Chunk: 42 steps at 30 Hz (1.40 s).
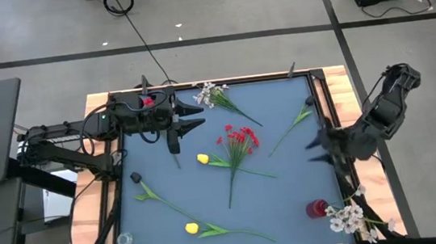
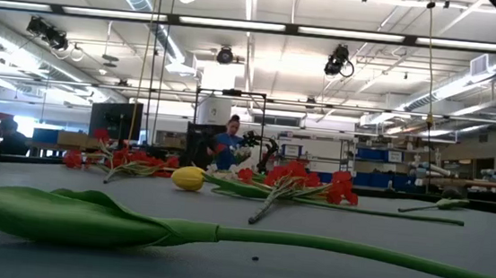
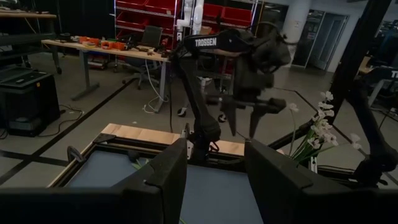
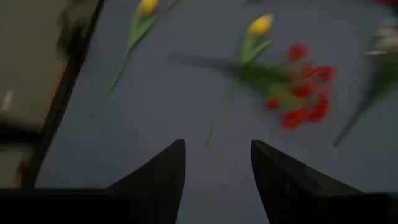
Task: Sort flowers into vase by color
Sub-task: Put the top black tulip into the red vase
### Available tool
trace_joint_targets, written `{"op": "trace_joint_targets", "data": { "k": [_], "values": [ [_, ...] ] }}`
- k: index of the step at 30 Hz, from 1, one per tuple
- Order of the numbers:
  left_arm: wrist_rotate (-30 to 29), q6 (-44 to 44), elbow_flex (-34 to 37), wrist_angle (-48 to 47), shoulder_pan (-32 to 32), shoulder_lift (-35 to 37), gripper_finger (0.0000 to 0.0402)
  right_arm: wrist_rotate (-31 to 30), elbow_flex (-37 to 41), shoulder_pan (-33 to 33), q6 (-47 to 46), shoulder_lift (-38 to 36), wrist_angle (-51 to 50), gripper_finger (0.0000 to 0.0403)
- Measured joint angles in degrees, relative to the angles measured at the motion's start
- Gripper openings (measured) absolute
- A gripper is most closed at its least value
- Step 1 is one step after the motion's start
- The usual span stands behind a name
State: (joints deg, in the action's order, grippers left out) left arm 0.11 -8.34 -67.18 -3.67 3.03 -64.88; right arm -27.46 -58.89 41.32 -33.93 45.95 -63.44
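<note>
The blue table mat (image 1: 289, 179) filled the middle of the high view, with most of the flowers scattered flat across it and one white spray already in a vase. The left gripper (image 1: 190, 125) hovered over the far left part of the mat, its fingers (image 3: 163, 176) spread apart and holding nothing; the right gripper (image 1: 318, 150) hung at the right edge, likewise released and empty in its wrist view. The red blossom cluster (image 1: 240, 140) lay near the middle, between the two grippers, its stem running from the blossoms toward the near edge. It lay just right of the left gripper and farther from the right one, so the left arm seemed better placed to take it. A yellow tulip (image 1: 203, 159) lay beside that stem, another (image 1: 192, 228) nearer. One white spray lay on the far (image 1: 209, 95) side; another stood near right (image 1: 348, 218), in a small red vase (image 1: 317, 208).
</note>
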Motion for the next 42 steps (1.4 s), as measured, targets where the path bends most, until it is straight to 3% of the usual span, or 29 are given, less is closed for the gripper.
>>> {"op": "trace_joint_targets", "data": {
  "k": [3,6,10,16,20,31,42],
  "values": [
    [-0.01,0.0,0.0,0.01,0.0,0.0,0.0167,-4.75,-0.24,-4.59,-2.68,0.23,4.62,0.019],
    [0.01,0.0,0.0,0.01,-0.01,0.0,0.0167,-5.07,-0.24,-10.62,-4.0,1.74,10.45,0.019],
    [0.01,0.0,0.0,-0.01,0.01,0.0,0.0167,-0.23,-0.24,-20.44,-5.36,6.61,18.02,0.019],
    [0.01,0.0,0.0,-0.01,0.01,0.0,0.0167,10.08,-0.23,-34.97,-19.53,17.09,22.66,0.0189],
    [-0.01,0.0,0.0,0.01,0.01,0.0,0.0167,14.49,-0.21,-42.32,-29.7,23.15,20.94,0.0189],
    [0.01,0.0,-0.02,0.01,0.0,0.0,0.0167,17.41,-0.2,-56.78,-52.25,35.25,5.69,0.0189],
    [0.01,0.0,-0.02,-0.01,0.01,0.0,0.0167,20.99,0.12,-68.28,-53.52,42.84,-1.45,0.0189]
  ]
}}
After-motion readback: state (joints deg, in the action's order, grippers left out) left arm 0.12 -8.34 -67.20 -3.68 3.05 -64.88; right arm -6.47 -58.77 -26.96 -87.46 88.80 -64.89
